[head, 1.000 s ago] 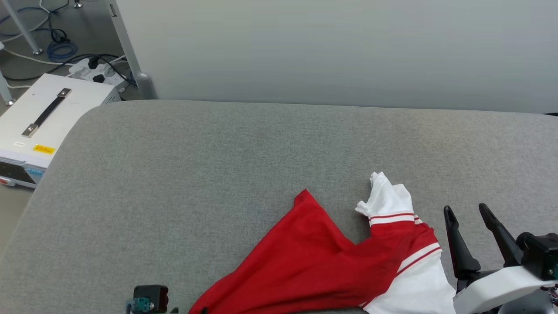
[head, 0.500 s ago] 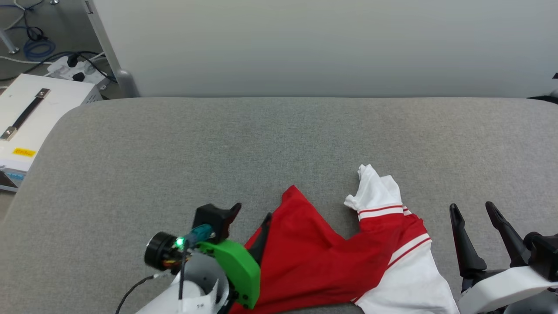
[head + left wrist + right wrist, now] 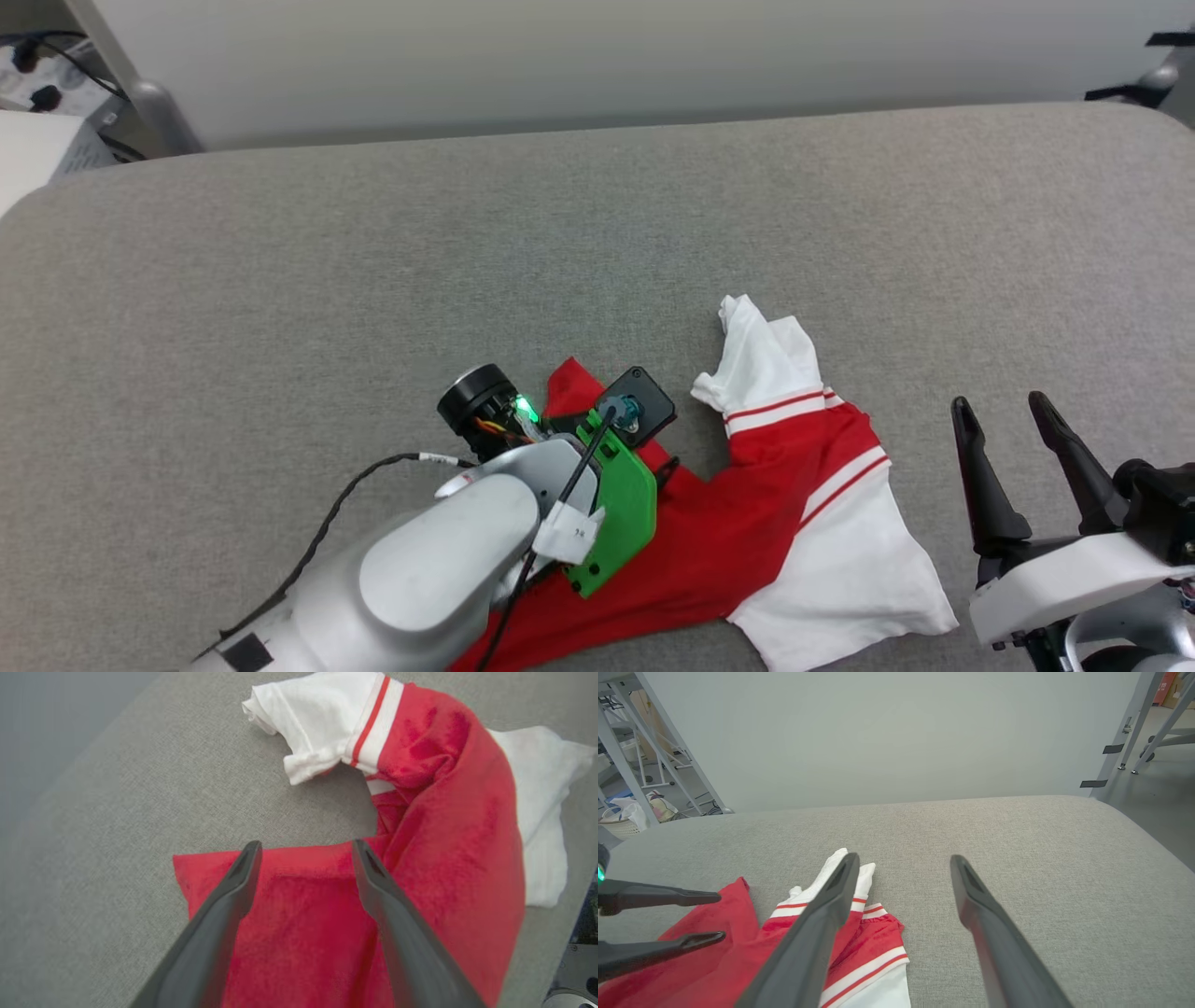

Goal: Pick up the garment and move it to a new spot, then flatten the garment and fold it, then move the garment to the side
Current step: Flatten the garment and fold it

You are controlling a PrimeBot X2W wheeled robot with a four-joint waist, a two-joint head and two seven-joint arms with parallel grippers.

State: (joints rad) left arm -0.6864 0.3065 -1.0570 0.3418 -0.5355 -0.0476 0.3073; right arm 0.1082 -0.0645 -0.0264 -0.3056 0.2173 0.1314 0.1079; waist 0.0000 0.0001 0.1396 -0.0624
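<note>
Left wrist view: splayed claw [image 3: 306, 843] over garment [image 3: 444, 858]

Left arm [image 3: 439, 569]: one second ago only a dark fitting showed at the 7 o'clock edge of the head view. The arm has since advanced toward 1 o'clock. The left gripper [image 3: 306, 845] now stands over the red corner at the 10 o'clock end of the garment [image 3: 747, 551] — jaws spread, contact not discernible.

Head camera: it has moved, so the whole picture has shifted. The far edge of the grey surface [image 3: 280, 261] sits higher, and the white box [image 3: 33, 154] has slid almost out at 10 o'clock.
</note>
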